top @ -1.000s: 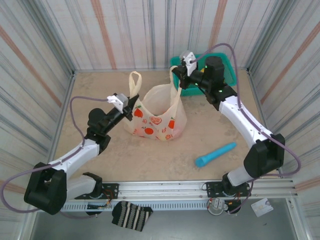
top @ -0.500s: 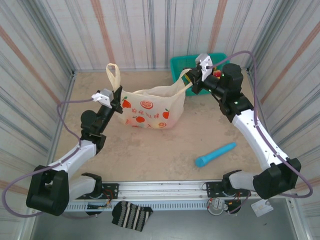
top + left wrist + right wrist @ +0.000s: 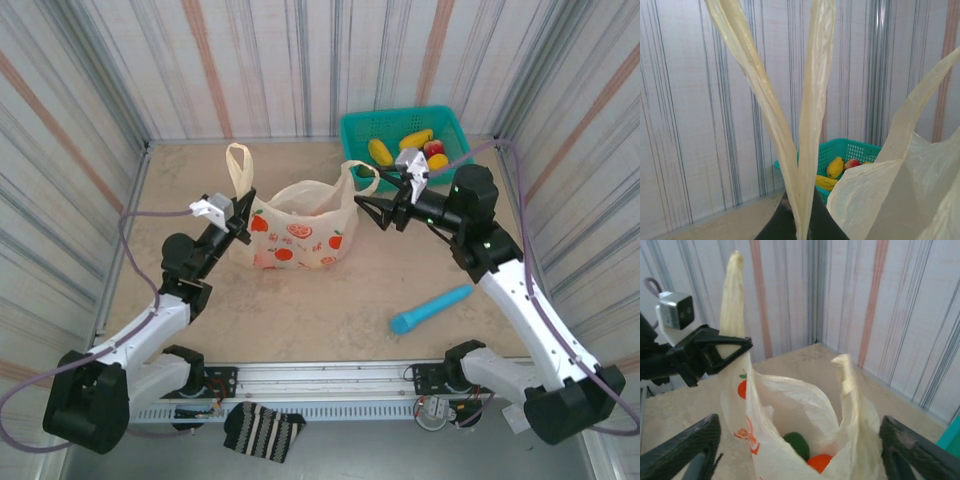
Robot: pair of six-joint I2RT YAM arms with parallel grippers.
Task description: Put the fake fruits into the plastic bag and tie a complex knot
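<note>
The plastic bag [image 3: 300, 228] stands mid-table, mouth open, with a dark green piece [image 3: 799, 445] and an orange round [image 3: 820, 462] inside. My left gripper [image 3: 235, 215] is shut on the bag's left loop handle [image 3: 805, 125], which rises straight up from its jaws. That gripper [image 3: 715, 352] also appears beyond the bag in the right wrist view. My right gripper [image 3: 375, 212] is open just right of the bag, touching nothing. The right handle [image 3: 355, 175] still stands up in an arch. More fake fruits [image 3: 415, 140], yellow, red and orange, lie in the teal basket [image 3: 455, 125].
A blue cylindrical stick [image 3: 430, 308] lies on the table at the near right. The teal basket [image 3: 860, 150] sits against the back wall. Striped walls close in three sides. A striped cloth [image 3: 262, 430] hangs off the front rail.
My right gripper let go of the right handle, opened, and drew back toward me from the basket. The freed handle stayed up and the bag slackened. The left gripper kept its hold.
</note>
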